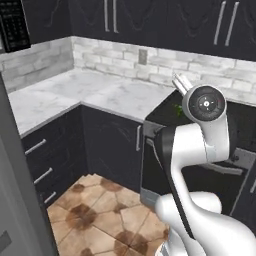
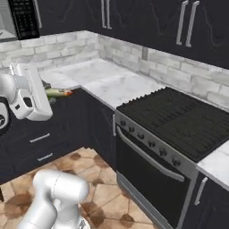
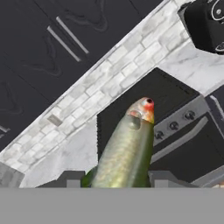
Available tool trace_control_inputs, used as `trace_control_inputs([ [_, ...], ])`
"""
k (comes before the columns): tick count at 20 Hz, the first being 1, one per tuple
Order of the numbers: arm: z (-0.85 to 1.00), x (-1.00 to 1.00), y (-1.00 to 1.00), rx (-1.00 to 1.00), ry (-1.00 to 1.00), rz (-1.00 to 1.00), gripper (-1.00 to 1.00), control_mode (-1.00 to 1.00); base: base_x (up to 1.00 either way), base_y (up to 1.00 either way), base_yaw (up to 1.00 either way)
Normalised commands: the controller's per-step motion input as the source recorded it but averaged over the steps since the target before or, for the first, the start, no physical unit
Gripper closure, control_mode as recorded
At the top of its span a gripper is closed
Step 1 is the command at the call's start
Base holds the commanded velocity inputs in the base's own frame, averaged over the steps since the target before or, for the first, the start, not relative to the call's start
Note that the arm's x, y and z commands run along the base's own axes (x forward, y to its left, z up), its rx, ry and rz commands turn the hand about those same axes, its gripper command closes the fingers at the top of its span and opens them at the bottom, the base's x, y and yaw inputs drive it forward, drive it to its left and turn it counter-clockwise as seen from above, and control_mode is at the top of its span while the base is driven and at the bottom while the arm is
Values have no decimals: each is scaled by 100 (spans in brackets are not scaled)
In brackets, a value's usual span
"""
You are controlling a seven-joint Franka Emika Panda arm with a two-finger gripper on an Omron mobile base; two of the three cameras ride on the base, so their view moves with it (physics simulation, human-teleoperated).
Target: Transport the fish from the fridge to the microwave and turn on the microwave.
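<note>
My gripper (image 3: pixel 116 183) is shut on the fish (image 3: pixel 127 148), a slender olive-green fish with a paler belly and a reddish snout. In the hand view the fish points away from me between the two dark fingertips (image 3: pixel 65 179). From the right base view, the fish (image 2: pixel 58 93) sticks out of the white hand, in the air in front of the corner counter. The microwave's black keypad (image 2: pixel 24 18) hangs at the upper left, above the counter, and its keypad (image 1: pixel 12 25) also shows in the left base view. A grey fridge side (image 1: pixel 15 200) runs down that view's left edge.
A white marble counter (image 1: pixel 100 92) wraps the corner over dark cabinets with drawers (image 1: pixel 45 160). A black stove with an oven door (image 2: pixel 179 120) stands to the right. Dark upper cabinets (image 2: pixel 134 18) hang over a pale brick backsplash. Brown tiles (image 1: pixel 105 210) cover the open floor.
</note>
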Motion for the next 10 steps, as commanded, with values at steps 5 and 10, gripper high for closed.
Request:
trace_control_inputs([
  [5, 0, 0, 0, 0, 0, 0, 100, 100, 45, -28, 50],
  [10, 0, 0, 0, 0, 0, 0, 100, 100, 45, -26, 49],
])
